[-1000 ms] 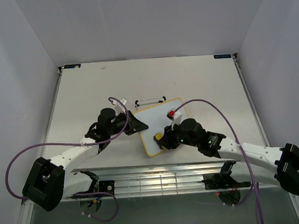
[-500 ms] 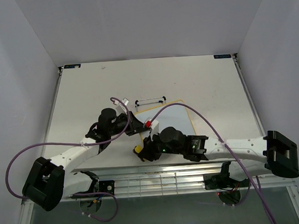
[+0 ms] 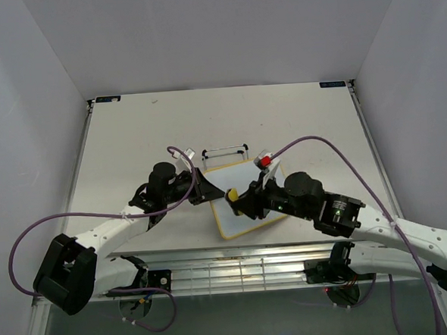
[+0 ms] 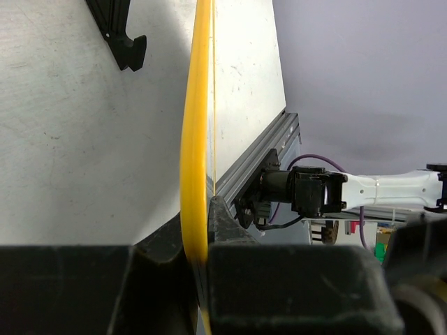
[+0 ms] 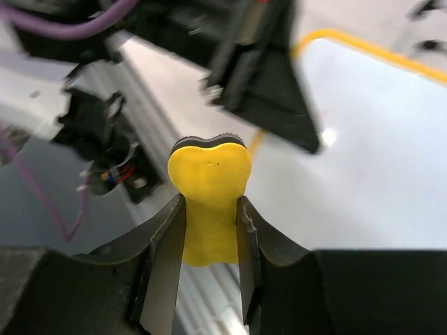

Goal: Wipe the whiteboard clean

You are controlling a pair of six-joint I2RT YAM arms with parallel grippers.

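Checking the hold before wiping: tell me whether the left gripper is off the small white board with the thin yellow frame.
No: the left gripper is clamped on the whiteboard at its yellow frame.

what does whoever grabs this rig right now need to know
Left gripper: shut on the whiteboard, pinching its yellow frame at the left edge.
Right gripper: shut on the yellow eraser, over the board's left part, close to the left gripper.
Done: the surface that shows looks plain white, with no writing visible.
Left: the right arm hides the board's middle, so check there and wipe any marks, then set the eraser down and release the board.
The wire stand lies just behind the board.
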